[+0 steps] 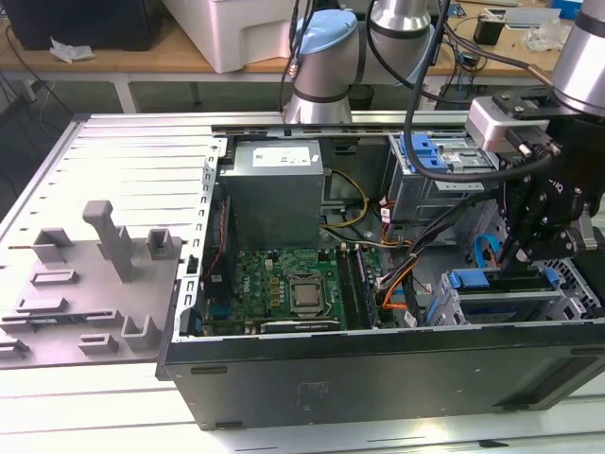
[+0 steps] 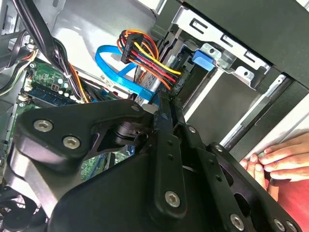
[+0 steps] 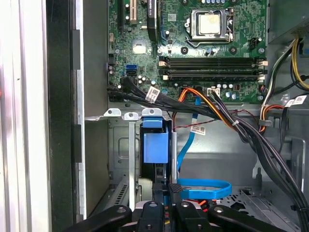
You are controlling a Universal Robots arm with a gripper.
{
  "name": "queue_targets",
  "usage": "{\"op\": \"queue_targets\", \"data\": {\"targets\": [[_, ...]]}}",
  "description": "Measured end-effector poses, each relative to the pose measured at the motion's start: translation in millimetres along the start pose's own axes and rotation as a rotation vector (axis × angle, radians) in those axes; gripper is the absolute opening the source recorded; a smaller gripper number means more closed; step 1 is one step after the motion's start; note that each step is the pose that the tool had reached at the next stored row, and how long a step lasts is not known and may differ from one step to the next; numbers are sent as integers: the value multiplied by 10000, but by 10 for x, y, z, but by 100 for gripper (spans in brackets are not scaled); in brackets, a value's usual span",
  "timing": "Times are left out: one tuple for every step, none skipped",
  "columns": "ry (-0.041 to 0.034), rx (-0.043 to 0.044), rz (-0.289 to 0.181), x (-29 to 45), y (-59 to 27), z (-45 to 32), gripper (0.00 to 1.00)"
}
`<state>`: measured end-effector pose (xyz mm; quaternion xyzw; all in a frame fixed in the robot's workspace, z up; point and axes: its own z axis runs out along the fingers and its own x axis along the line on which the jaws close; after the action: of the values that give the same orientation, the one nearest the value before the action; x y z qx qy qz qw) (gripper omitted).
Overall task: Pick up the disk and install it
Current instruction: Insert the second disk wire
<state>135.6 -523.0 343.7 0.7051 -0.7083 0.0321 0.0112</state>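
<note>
The disk [image 1: 492,281] stands on edge inside the drive cage [image 1: 473,307] at the exterior view's lower right corner of the open computer case. Its blue carrier bracket [image 3: 155,145] faces up out of the slot, and the bracket's blue tab [image 2: 203,60] sits at the cage mouth. My black gripper [image 1: 516,257] is at the disk's top edge. The fingers look nearly closed in both wrist views, with the gripper [image 3: 166,187] at the disk's near end and the disk apparently held. In the second wrist view the gripper [image 2: 164,100] points toward the cage.
A blue flat cable [image 3: 200,188] and a bundle of coloured wires [image 2: 145,53] lie close beside the cage. The motherboard [image 1: 284,288] and a grey box with a white sticker [image 1: 274,189] fill the case. A person's hands are beyond the case.
</note>
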Motion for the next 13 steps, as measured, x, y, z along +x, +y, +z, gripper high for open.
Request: {"op": "queue_targets", "data": {"targets": [[-3,0,0,0,0,1,16],[-7,0,-1,0,0,2,16],[-10,0,0,0,0,3,16],[-15,0,0,0,0,5,16],[-19,0,0,0,0,6,16],[-26,0,1,0,0,8,16],[-31,0,1,-1,0,9,16],[-39,0,1,-1,0,12,16],[-45,0,1,-1,0,13,16],[-49,0,2,-1,1,14,16],[-53,0,1,-1,0,15,16],[-57,0,1,-1,0,16,16],[-61,-1,2,-1,1,17,16]]}}
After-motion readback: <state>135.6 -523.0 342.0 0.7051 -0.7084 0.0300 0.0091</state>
